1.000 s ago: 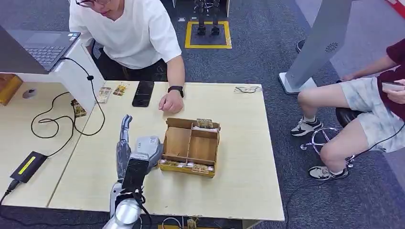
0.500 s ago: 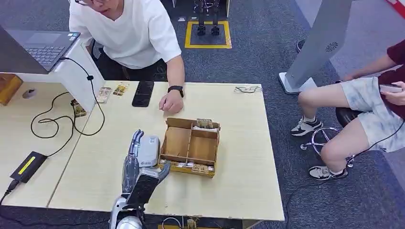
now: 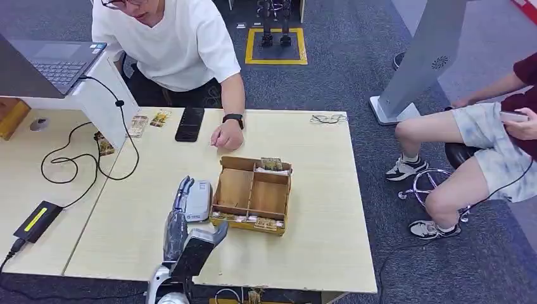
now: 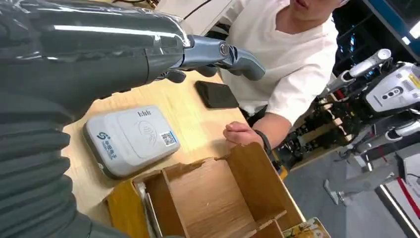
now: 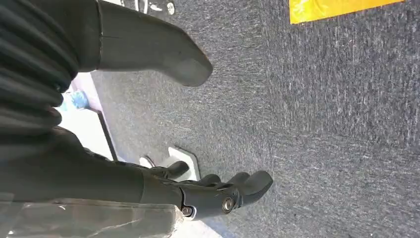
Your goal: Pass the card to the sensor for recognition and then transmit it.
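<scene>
A grey-white card sensor [image 3: 198, 200] lies flat on the table beside the wooden divided box [image 3: 235, 187]. Cards [image 3: 247, 220] stand in the box's front row, and more cards [image 3: 272, 164] fill a back compartment. My left hand [image 3: 182, 221] hovers just in front of the sensor, fingers stretched out, thumb apart, holding nothing. The left wrist view looks past those fingers [image 4: 223, 52] at the sensor [image 4: 130, 140] and the box [image 4: 213, 196]. My right hand [image 5: 208, 193] hangs over the carpet with its fingers loosely apart, holding nothing.
A person in a white shirt leans at the far edge, a hand [image 3: 226, 136] resting on the table near a black phone [image 3: 190, 123]. Loose cards [image 3: 159, 118] lie nearby. A laptop [image 3: 50, 63], cable and power adapter [image 3: 37, 220] sit left. Another person sits right.
My left hand has shifted a little and come slightly lower, staying close to the sensor. The box and the person's hand have stayed put.
</scene>
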Controlling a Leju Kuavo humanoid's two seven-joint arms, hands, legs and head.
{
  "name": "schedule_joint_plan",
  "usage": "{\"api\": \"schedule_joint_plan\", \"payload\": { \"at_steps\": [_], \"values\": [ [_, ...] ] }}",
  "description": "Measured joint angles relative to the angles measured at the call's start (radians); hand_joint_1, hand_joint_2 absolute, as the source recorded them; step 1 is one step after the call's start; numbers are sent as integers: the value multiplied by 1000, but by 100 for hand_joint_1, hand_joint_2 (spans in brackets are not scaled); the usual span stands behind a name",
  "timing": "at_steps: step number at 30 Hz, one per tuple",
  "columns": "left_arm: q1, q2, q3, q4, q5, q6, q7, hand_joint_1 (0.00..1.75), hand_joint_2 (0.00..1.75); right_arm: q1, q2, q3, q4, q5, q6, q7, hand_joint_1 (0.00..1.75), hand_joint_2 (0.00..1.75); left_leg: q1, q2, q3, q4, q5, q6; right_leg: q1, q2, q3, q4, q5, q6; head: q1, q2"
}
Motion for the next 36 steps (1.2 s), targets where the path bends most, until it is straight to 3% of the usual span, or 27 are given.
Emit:
{"api": "schedule_joint_plan", "payload": {
  "at_steps": [8,11,16,24,30,36],
  "values": [
    [-1,0,0,0,-27,6,-10,0,175,0,0,0,0,23,1,0,0,175,0,0,0,0,0,0,0,0,0,0,0,0,0,0],
    [-9,1,-6,0,-184,67,-71,0,175,0,0,0,-1,46,6,-11,0,175,0,0,0,0,0,0,0,0,0,0,0,0,0,0],
    [-25,11,-54,2,-348,85,-130,0,175,0,-6,1,-2,73,16,-27,0,175,0,0,0,0,0,0,0,0,0,0,0,0,0,0],
    [-70,28,-145,51,-429,97,-179,0,175,-3,-29,13,-1,101,16,-39,0,175,0,0,0,0,0,0,0,0,0,0,0,0,0,0],
    [-97,34,-193,101,-467,95,-176,0,175,-5,-44,33,1,106,14,-39,0,175,0,0,0,0,0,0,0,0,0,0,0,0,0,0],
    [-135,32,-221,163,-502,41,-124,0,175,-8,-57,60,3,106,8,-36,0,175,0,0,0,0,0,0,0,0,0,0,0,0,0,0]
  ]
}}
